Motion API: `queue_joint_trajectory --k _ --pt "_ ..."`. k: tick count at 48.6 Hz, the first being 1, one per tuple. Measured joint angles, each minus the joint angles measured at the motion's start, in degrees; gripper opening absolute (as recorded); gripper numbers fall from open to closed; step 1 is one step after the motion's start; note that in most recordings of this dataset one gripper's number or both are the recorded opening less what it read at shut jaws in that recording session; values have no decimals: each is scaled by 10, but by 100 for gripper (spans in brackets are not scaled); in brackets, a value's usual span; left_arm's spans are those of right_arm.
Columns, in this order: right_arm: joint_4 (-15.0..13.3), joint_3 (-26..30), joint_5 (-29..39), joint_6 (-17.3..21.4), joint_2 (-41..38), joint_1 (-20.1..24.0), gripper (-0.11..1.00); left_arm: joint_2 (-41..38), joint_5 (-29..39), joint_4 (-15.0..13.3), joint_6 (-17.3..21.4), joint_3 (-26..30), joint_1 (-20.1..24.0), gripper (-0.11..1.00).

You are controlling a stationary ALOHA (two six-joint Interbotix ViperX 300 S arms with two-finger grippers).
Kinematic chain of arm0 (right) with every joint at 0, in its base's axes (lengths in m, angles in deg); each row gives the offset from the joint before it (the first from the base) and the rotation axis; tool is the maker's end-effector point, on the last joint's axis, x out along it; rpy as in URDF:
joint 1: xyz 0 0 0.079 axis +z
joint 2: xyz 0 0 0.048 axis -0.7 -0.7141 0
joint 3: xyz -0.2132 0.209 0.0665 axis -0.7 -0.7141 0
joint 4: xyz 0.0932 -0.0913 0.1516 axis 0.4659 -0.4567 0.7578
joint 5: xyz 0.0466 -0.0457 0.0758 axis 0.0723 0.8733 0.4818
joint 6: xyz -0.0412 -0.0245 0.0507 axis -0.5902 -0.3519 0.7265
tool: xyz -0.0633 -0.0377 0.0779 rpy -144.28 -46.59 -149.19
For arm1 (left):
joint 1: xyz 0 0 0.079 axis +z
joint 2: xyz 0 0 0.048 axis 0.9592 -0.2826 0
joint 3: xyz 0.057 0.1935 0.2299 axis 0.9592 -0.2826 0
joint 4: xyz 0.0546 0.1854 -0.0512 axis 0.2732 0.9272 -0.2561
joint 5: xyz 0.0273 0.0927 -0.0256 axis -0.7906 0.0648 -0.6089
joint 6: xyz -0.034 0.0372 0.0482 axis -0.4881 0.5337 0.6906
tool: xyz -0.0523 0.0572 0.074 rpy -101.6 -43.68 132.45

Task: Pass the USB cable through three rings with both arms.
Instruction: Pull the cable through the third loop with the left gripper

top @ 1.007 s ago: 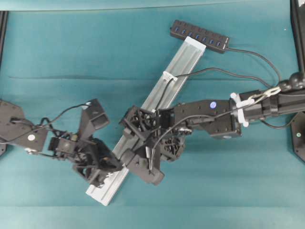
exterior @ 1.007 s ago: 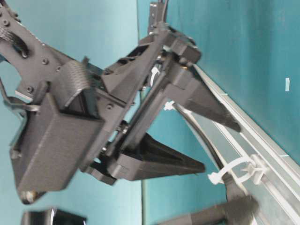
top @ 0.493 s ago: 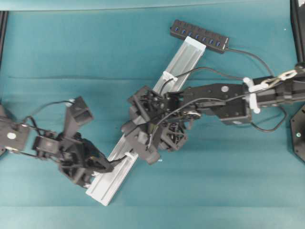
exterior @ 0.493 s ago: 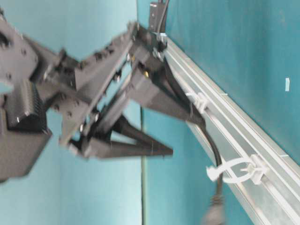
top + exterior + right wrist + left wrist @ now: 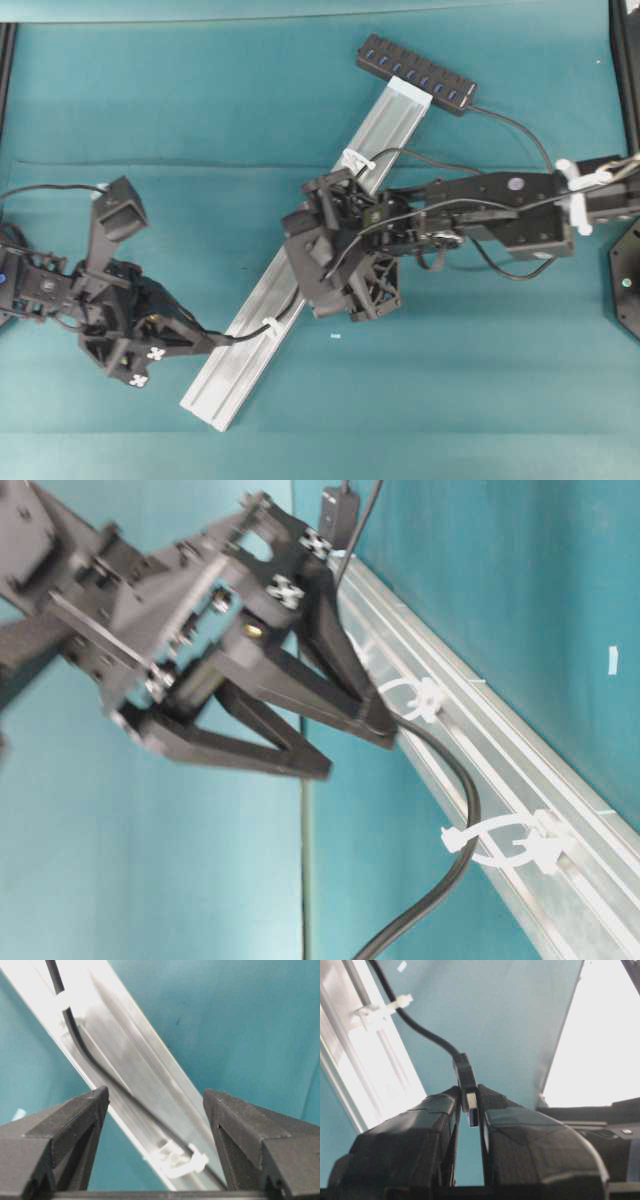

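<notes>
Teal cloth covers the whole work surface, with the aluminium rail (image 5: 310, 255) lying on it as a long diagonal and the black hub (image 5: 418, 76) at its upper end. From the hub the USB cable (image 5: 455, 815) runs down along the rail; it appears already threaded through the upper ring (image 5: 355, 160), and the table-level view shows it passing the next ring (image 5: 415, 698) and curving out through the lowest ring (image 5: 505, 838). The left gripper (image 5: 470, 1110) sits off the rail's lower left side with its fingers pinched narrow on the cable's plug, which stands upright between the pads in the left wrist view. The right gripper (image 5: 155, 1110) hovers over the middle of the rail with its fingers spread wide and nothing between them. Judging from this, all three rings seem to be threaded and the step in hand is drawing the slack through. To do that well, the left arm should pull along the line of the rail rather than across it, so the cord slides inside the loops instead of tugging the clips sideways or lifting the rail. A slow, even draw keeps the plug from slipping out of the pinch. The right gripper would help most by staying clear of the cord, ready to steady the rail if it shifts
</notes>
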Motion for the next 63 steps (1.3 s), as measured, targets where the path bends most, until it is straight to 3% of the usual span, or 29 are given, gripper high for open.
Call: queue_joint_trajectory --k 10,63 --pt "0 -15 -8 16 17 -1 83 10 6 0 0 -4 1 12" --pt "0 -17 -15 17 24 -2 83 8 16 0 4 -4 1 12"
